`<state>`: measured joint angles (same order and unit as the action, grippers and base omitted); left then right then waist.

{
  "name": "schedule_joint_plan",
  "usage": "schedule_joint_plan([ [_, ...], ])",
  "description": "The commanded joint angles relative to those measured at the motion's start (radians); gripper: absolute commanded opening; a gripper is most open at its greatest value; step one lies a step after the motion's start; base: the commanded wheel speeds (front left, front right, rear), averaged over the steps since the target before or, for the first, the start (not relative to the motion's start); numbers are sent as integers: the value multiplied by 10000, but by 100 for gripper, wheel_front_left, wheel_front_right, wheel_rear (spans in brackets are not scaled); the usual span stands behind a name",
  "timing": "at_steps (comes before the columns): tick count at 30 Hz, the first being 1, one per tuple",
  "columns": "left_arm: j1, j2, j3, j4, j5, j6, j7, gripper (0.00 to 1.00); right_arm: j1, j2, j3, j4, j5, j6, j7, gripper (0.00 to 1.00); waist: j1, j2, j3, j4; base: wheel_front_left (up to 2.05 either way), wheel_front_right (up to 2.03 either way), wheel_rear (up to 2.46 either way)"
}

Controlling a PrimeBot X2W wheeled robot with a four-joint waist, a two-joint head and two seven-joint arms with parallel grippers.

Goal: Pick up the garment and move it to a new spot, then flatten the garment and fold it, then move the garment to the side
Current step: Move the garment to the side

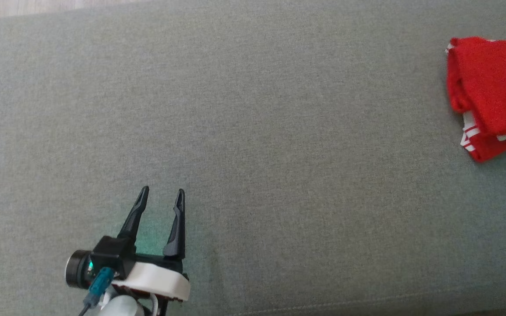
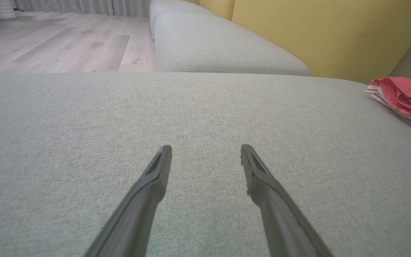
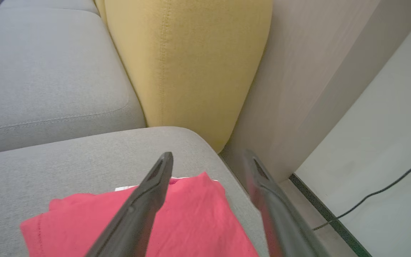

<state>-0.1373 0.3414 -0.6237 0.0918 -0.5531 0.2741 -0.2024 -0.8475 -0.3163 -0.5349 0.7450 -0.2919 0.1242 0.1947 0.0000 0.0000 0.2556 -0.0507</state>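
The garment [image 1: 492, 94] is red with white stripes and lies folded at the far right of the grey cushion [image 1: 253, 153]. It also appears at the right edge of the left wrist view as the garment [image 2: 407, 98]. My left gripper [image 1: 163, 195] stands open over bare cushion at the lower left, far from the cloth; its fingers [image 2: 155, 171] spread wide with nothing between them. My right gripper [image 3: 209, 159] is open just above the garment [image 3: 191, 221], near the cushion's rounded corner. One finger is blurred. Nothing is held.
A yellow backrest cushion [image 3: 187, 64] rises behind the seat, with more grey seat cushions [image 2: 219, 46] beyond. Right of the garment the seat ends at a pale wall panel [image 3: 298, 89], with floor and a black cable [image 3: 376, 194] below. Wooden floor [image 2: 59, 43] lies past the far edge.
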Motion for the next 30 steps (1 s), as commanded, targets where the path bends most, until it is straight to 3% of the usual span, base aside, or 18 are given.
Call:
schedule_joint_plan([
  [1,-233,243,263,-305,91,58,4,100,-70,-8,148,-362,-103,65,-193,100,0,0,-72,-15,0,0,0],
  [8,-104,337,315,-355,12,150,38,100,-61,559,842,-288,158,65,-805,100,0,0,-515,-102,0,0,0],
  [17,302,223,901,-173,-625,245,-217,100,999,1407,2801,-710,1257,65,-2006,100,0,0,-1975,-86,0,0,0],
  [24,910,66,1347,221,-1052,294,-420,100,3084,2196,4096,-2162,2528,65,-2320,100,0,0,-2925,118,0,0,0],
  [30,1296,-43,1631,451,-1231,201,-517,100,5257,2549,4826,-3888,2785,65,-2466,100,0,0,-3304,436,0,0,0],
])
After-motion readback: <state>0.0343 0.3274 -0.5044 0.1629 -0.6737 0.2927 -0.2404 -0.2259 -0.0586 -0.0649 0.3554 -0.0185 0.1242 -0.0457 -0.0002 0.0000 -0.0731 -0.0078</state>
